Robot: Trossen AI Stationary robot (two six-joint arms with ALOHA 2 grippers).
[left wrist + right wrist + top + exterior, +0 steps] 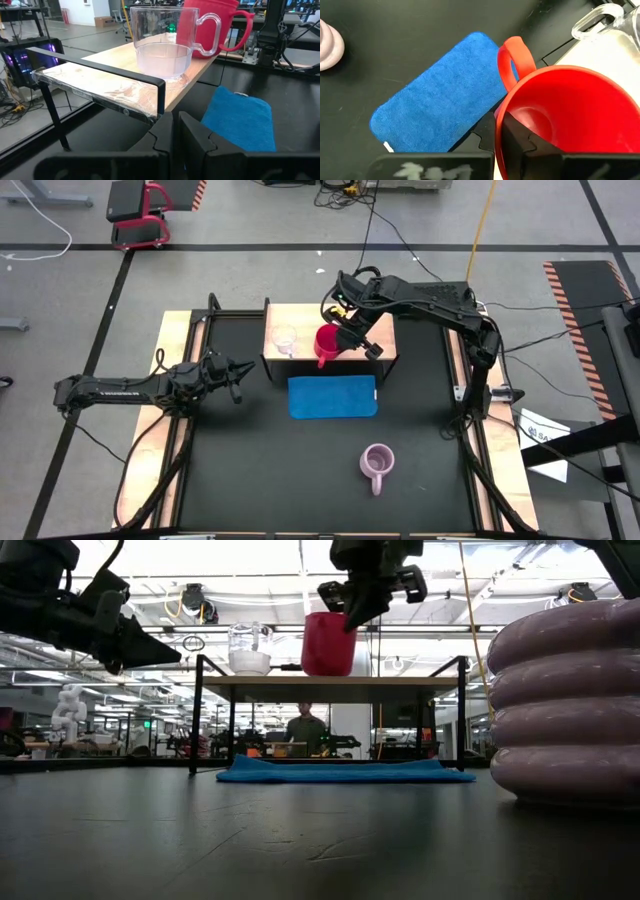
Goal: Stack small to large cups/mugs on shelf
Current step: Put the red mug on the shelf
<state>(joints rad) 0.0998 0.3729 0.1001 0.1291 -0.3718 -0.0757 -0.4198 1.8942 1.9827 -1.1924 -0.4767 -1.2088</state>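
The wooden shelf (380,330) stands behind the blue mat (333,396). The clear glass cup (284,338) stands on the shelf's left part on its base. The red mug (326,343) is beside it on the shelf, handle toward the mat. My right gripper (350,342) is over the red mug and shut on it. The ribbed lilac mug (377,463) stands on the table near the front, on its base. My left gripper (238,372) hovers shut and empty left of the shelf. My right gripper pinches the red mug's rim (501,111) right beside the handle (512,60), one finger inside the mug and one outside. The fingers come from above, slanting down. The mug is upright with its base (328,673) at the shelf's top board.
The blue mat lies flat on the table in front of the shelf. The glass cup stands close to the red mug's left (248,648). The shelf's dark side panels (196,715) stand on the table. A person shows in the room behind the table (305,730).
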